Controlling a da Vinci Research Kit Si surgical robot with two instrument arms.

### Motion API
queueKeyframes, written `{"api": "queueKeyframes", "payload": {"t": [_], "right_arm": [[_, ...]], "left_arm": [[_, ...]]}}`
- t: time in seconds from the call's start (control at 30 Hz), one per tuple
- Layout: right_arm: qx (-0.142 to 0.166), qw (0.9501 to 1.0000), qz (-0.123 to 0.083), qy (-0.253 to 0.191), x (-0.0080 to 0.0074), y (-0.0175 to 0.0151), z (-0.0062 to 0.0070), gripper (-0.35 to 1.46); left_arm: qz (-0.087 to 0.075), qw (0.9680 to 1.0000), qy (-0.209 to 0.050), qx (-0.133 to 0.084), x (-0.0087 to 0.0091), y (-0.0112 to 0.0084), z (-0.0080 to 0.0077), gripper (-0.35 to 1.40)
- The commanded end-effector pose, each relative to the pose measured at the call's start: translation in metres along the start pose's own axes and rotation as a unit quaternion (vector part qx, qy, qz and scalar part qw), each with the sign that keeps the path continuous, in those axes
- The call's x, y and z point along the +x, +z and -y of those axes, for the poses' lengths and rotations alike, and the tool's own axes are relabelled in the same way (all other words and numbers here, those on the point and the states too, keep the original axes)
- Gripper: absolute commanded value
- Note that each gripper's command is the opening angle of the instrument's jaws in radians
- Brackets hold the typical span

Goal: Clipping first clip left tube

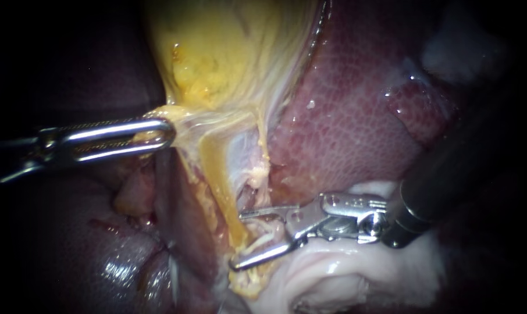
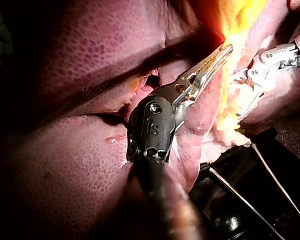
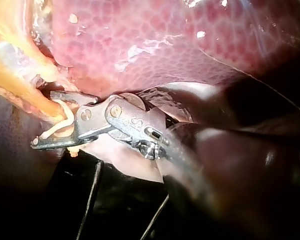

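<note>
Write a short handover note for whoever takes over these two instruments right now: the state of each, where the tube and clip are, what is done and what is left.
Left instrument: jaws shut on the lower edge of the gallbladder, drawing it toward the left of the endoscope view.
Right instrument: jaws open, one on each side of the yellow tube, with a white clip loaded between them.
Done: the tube is exposed beside the liver, and the jaws are placed across it.
Left: the clip is not yet closed. Probably squeeze it shut on the tube, then release and back out.
</note>
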Motion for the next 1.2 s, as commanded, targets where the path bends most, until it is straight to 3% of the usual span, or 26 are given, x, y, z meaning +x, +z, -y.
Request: {"api": "queueKeyframes", "payload": {"t": [0.03, 0.37, 0.57, 0.73, 0.97, 1.0, 1.03, 1.07, 1.13, 1.2], "right_arm": [[0.003, 1.0, -0.002, 0.002, 0.0001, 0.0001, 0.0001, 0.6], [0.033, 0.9994, -0.002, 0.004, 0.0006, 0.0014, 0.0008, 0.59], [0.04, 0.9992, 0.001, -0.001, -0.0002, 0.0026, 0.0003, 0.58], [0.044, 0.9987, 0.026, -0.003, -0.0023, 0.0039, -0.0001, 0.57], [0.05, 0.9983, 0.03, 0.0, -0.0038, 0.0045, -0.0007, 0.53], [0.051, 0.9982, 0.03, 0.003, -0.0038, 0.0043, -0.0007, 0.48], [0.051, 0.9981, 0.03, 0.018, -0.0037, 0.004, -0.0007, 0.31], [0.063, 0.9963, 0.04, 0.042, -0.0038, 0.0034, -0.0007, 0.03], [0.055, 0.9956, 0.062, 0.044, -0.0038, 0.003, -0.0008, -0.35], [0.051, 0.9955, 0.066, 0.043, -0.0042, 0.0031, -0.0011, -0.35]], "left_arm": [[0.0, 1.0, 0.003, 0.001, 0.0001, 0.0, -0.0005, -0.35], [-0.005, 0.9999, 0.012, 0.0, 0.0005, 0.0002, -0.0041, -0.35], [-0.004, 0.9999, 0.013, -0.003, 0.0, 0.0014, -0.0039, -0.35], [-0.005, 0.9999, 0.016, -0.003, -0.001, 0.0017, -0.0035, -0.35], [-0.005, 0.9999, 0.014, -0.003, -0.0016, 0.0015, -0.0033, -0.35], [-0.005, 0.9999, 0.014, -0.003, -0.0016, 0.0015, -0.0032, -0.35], [-0.005, 0.9999, 0.014, -0.003, -0.0016, 0.0014, -0.0031, -0.35], [-0.005, 0.9999, 0.014, -0.003, -0.0016, 0.0014, -0.003, -0.35], [-0.005, 0.9999, 0.014, -0.004, -0.0016, 0.0013, -0.0029, -0.35], [-0.005, 0.9999, 0.014, -0.004, -0.0016, 0.0013, -0.0028, -0.35]]}}
